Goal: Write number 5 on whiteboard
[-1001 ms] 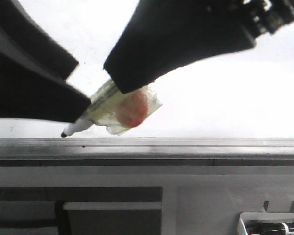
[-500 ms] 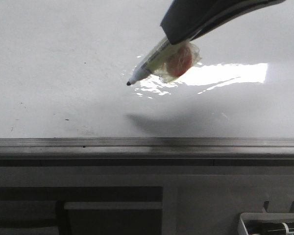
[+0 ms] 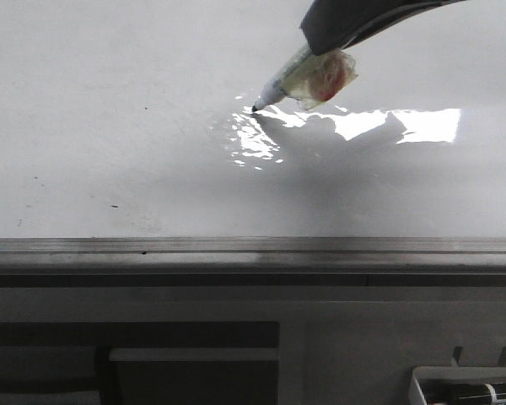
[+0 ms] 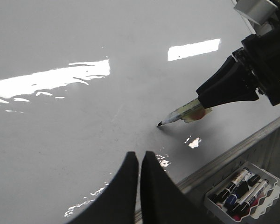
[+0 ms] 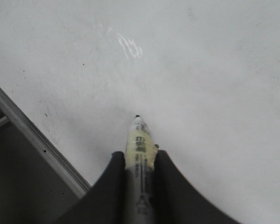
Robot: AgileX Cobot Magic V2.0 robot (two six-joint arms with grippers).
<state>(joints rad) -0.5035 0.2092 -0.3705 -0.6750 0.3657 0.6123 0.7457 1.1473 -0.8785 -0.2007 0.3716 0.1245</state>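
Front view: right gripper [image 3: 320,59] enters from about 1 o'clock, clamped on the marker [image 3: 280,83], whose barrel carries a clear wrap with a reddish patch.
Tip: at or just above the whiteboard [image 3: 110,110], beside the glare at centre; contact cannot be told.
Change: half a second ago the tip hung lower and further toward 9 o'clock; it has travelled toward 1 o'clock, deeper onto the board.
Meaning: no stroke of the number 5 shows yet, so this looks like placing the start of the top stroke.
Left wrist view: left gripper [image 4: 140,161] pressed closed on nothing, idle near the grey rail [image 4: 233,149]; marker tray [image 4: 242,191] at 5 o'clock.
Right wrist view: black fingers [image 5: 114,175] pinch the barrel, tip pointing to 12 o'clock over unmarked white, only tiny specks nearby.
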